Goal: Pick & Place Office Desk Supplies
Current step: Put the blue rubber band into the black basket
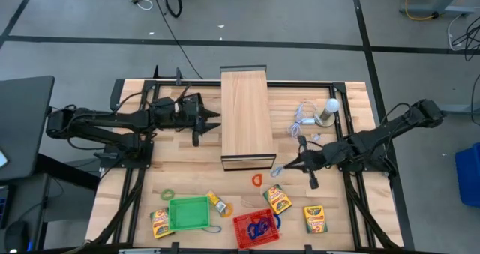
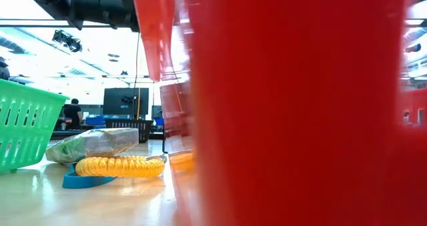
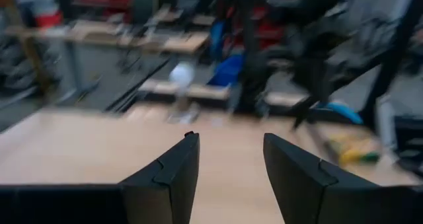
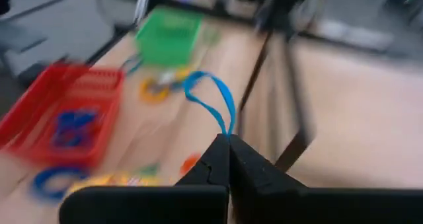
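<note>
**Right gripper pinching a blue loop**

I see my right gripper (image 4: 229, 143) clamped on a blue loop (image 4: 215, 97), lifted just beside the wooden box (image 1: 246, 115), up-table from the red basket (image 1: 248, 231). My left gripper (image 3: 228, 154) is moving, parted and empty left of that box.

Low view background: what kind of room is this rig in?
Probably a robotics lab or workshop. A dark monitor stands on a desk behind the wooden table, a seated person works beside it, and loose black cables lie across the grey taped floor.
</note>
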